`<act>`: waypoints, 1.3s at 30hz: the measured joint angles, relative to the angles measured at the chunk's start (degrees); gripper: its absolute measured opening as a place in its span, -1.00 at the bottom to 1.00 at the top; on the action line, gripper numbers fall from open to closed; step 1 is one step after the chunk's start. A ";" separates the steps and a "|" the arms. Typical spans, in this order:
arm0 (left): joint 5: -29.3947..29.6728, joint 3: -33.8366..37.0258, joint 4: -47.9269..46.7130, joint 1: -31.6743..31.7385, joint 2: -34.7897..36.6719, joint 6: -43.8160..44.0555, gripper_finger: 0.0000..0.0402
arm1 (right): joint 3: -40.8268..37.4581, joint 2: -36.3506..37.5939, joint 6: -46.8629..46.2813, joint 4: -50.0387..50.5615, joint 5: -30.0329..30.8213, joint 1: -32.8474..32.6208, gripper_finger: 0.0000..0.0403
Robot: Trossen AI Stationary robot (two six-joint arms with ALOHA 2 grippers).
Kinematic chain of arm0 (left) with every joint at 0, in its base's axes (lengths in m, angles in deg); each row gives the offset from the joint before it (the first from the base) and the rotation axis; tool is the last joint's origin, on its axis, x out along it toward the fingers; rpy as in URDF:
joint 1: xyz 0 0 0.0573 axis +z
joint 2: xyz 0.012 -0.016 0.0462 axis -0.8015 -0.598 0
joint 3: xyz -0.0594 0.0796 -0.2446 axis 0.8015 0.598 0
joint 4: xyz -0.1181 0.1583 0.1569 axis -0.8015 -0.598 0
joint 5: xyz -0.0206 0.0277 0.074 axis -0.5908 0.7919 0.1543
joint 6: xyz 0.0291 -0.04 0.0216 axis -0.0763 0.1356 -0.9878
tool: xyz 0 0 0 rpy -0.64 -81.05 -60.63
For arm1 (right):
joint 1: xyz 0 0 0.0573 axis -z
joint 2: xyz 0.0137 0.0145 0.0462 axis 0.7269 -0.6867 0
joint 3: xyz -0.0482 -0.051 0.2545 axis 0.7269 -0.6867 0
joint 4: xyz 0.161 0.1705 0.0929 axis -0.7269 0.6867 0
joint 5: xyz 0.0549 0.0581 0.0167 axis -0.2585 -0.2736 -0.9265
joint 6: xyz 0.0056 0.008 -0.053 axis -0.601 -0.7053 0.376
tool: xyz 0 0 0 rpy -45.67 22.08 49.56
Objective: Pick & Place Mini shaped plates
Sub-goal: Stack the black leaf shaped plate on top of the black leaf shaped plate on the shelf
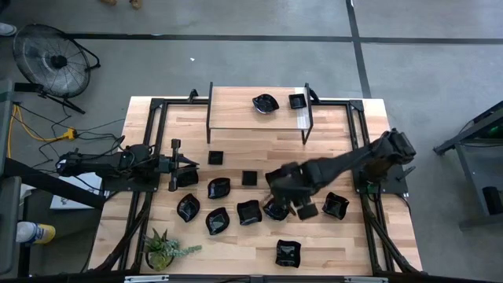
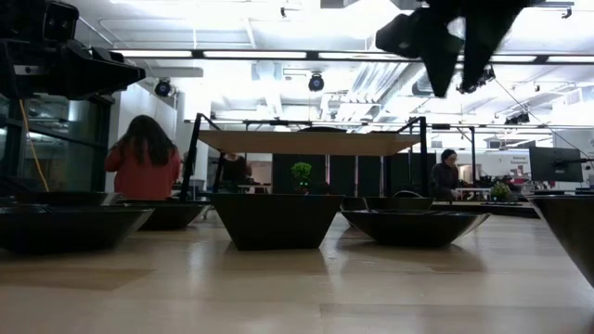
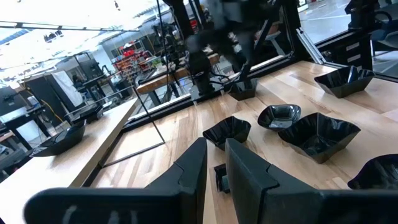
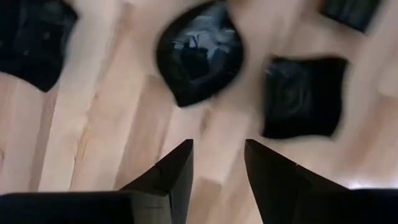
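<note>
Black plates (image 1: pixel 220 189): two on shelf (image 1: pixel 236 118), about a dozen on table (image 1: pixel 330 149). Right pincer (image 4: pixel 217 155) open, empty; left pincer (image 3: pixel 214 163) nearly closed, empty.

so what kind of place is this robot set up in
Probably a large open robotics lab or workshop. Beyond the wooden table the low view shows ceiling strip lights, other framed work stations and a seated person; a floor fan stands beside the table.
</note>
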 joint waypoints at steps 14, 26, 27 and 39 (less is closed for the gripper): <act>0.00 0.00 0.00 0.01 0.01 -0.02 -0.72 | -16.72 0.08 7.01 -24.33 3.06 -7.47 -0.32; 0.00 0.00 0.00 -0.01 0.01 0.00 -0.72 | -21.56 -2.82 11.75 -32.73 7.56 -7.86 -0.32; 0.00 0.00 0.00 0.01 0.01 -0.02 -0.72 | -21.56 -3.15 12.36 -33.10 7.95 -7.87 -0.32; 0.00 0.00 -0.02 0.01 0.00 0.00 -0.72 | -21.50 -5.72 13.76 -34.38 8.00 -9.42 -0.32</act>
